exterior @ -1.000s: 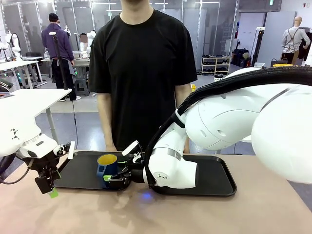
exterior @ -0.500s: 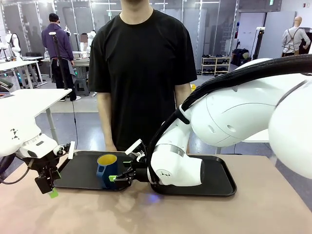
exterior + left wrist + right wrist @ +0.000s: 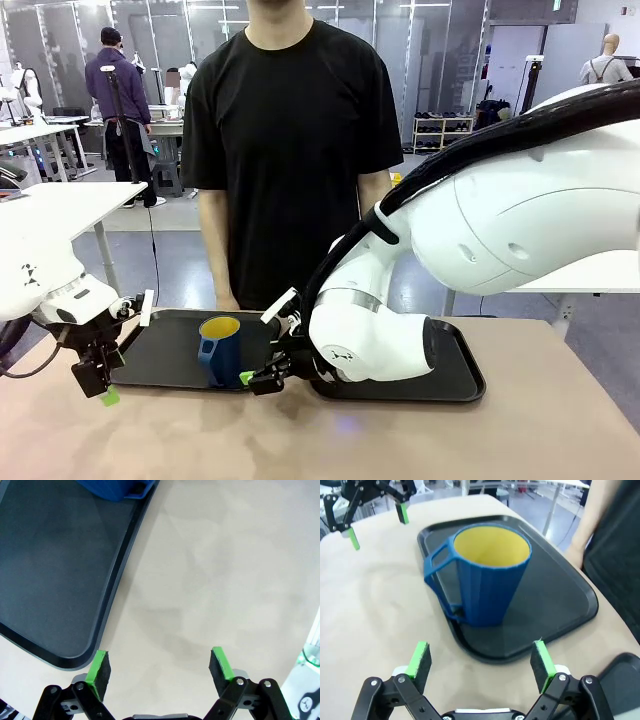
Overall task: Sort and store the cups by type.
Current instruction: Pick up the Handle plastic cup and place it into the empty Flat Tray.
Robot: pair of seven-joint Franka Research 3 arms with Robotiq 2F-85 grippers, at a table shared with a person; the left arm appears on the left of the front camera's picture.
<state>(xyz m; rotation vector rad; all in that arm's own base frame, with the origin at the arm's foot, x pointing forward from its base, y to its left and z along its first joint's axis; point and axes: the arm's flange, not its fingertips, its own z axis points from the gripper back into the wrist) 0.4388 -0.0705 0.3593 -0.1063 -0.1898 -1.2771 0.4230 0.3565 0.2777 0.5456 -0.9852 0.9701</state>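
The dark blue handled mug (image 3: pixel 219 349) with its yellow inside (image 3: pixel 486 544) stands upright on the left black tray (image 3: pixel 170 352), near the tray's front edge. My right gripper (image 3: pixel 262 378) is open just to the right of the mug, fingers (image 3: pixel 419 661) apart with nothing between them. My left gripper (image 3: pixel 102 382) hangs open over the bare table by the tray's front left corner (image 3: pixel 75 656); a blue edge of the mug (image 3: pixel 116 488) shows at the top of the left wrist view. The pale green tumbler is out of view.
A second black tray (image 3: pixel 452 366) lies to the right, partly behind my right arm. A person in a black shirt (image 3: pixel 290 140) stands at the far side, a hand (image 3: pixel 227 301) near the left tray's back edge. Bare tabletop (image 3: pixel 330 440) spreads in front.
My right gripper has drawn back from the mug toward the near side and right. The mug stays on the tray. The left arm has not moved.
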